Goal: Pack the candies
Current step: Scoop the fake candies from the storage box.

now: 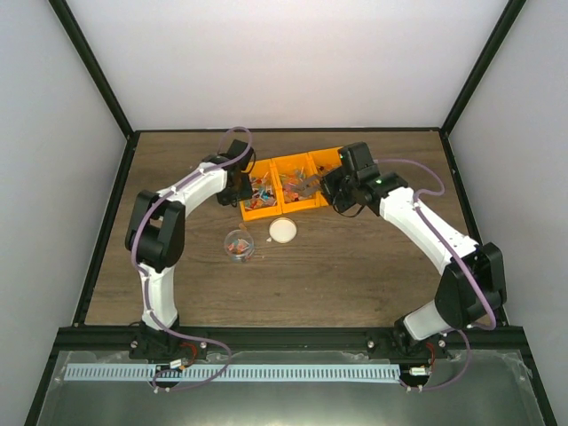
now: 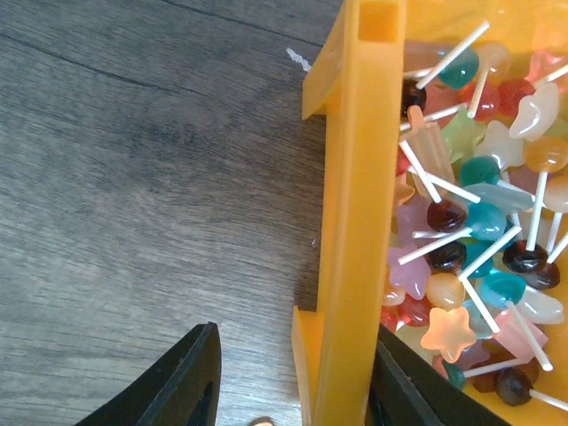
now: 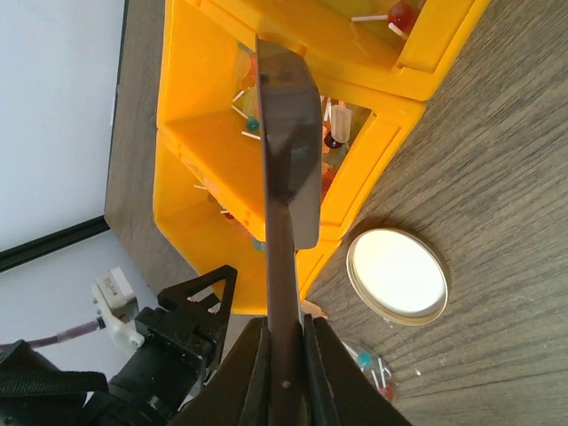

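The candies are small lollipops in mixed colours with white sticks, heaped in the left compartment of an orange bin. More candies show in the bin from above. My left gripper straddles the bin's left wall. Its jaws are open: the right finger is inside against the wall and the left finger stands clear outside. My right gripper is shut on the handle of a brown scoop, which reaches over the bin's middle compartment. In the top view the left gripper and right gripper flank the bin.
A small clear jar holding a few candies stands on the wooden table in front of the bin. A round cream lid lies beside it, also in the right wrist view as the lid. Black frame posts edge the table.
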Robot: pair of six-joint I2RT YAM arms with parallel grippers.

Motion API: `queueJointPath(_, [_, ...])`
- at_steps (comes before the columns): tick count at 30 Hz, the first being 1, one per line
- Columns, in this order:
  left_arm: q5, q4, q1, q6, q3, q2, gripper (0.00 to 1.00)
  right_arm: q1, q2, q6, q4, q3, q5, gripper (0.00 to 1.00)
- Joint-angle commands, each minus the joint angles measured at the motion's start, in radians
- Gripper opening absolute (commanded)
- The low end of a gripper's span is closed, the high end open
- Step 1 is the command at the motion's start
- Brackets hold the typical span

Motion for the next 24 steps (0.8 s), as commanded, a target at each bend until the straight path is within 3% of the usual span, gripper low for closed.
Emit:
queueJointPath(1, [-0.026, -0.032, -0.015, -0.011, 0.056, 0.041, 0.42, -0.006, 0.025, 0.046, -0.043, -0.002, -0.007, 0.01])
queueJointPath(11, [-0.071, -0.084, -0.033, -0.032, 0.126, 0.091, 0.16, -0.006, 0.087, 0.031, -0.148, 0.105, 0.008, 0.01])
queueJointPath(24, [-0.082, -0.092, -0.040, -0.034, 0.131, 0.103, 0.07, -0.014, 0.137, 0.050, -0.226, 0.173, 0.069, 0.01])
